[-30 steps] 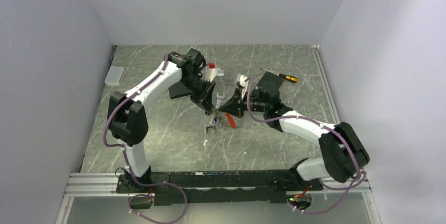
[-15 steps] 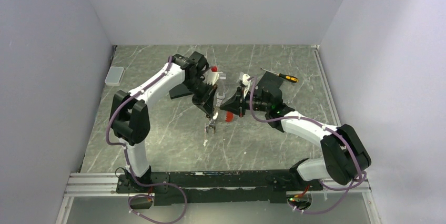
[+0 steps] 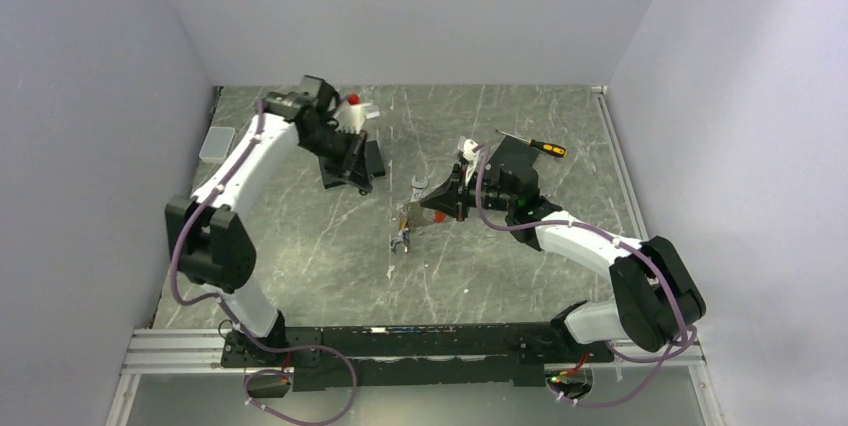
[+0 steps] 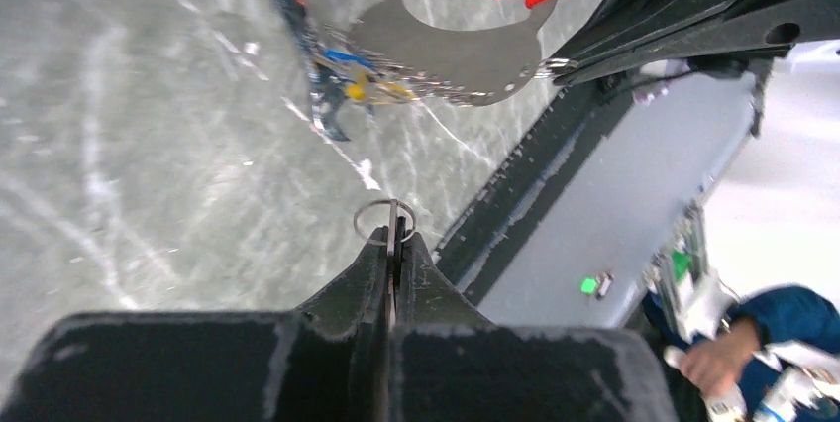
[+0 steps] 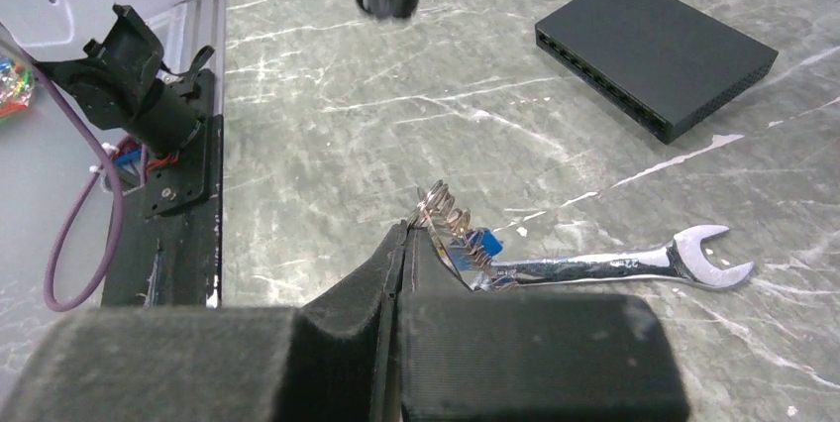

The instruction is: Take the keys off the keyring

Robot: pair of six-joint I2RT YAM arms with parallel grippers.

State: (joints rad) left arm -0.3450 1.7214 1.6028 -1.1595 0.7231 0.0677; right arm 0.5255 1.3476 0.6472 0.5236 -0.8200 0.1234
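two arms, almost touching half a second before, stood well apart: the left had swung back to the left, over the box (image 5: 654, 51). left gripper (image 4: 393, 236) was clamped on a thin ring (image 4: 384, 202), clear of the bunch. right gripper (image 5: 401, 234) pinched the keyring (image 4: 466, 41) mid-table, jaws closed on its edge. keyring: flat grey plate, oval hole, red toothed top. keys (image 4: 347, 75) bunched at one end, blue and brass showing, by the wrench (image 5: 614, 263).

A ring (image 4: 384, 216) sits between my left fingers (image 4: 362, 278), the keyring (image 4: 466, 51) ahead; keys (image 5: 473, 246) beside my right fingers (image 5: 381, 278), wrench (image 5: 614, 265) just beyond.
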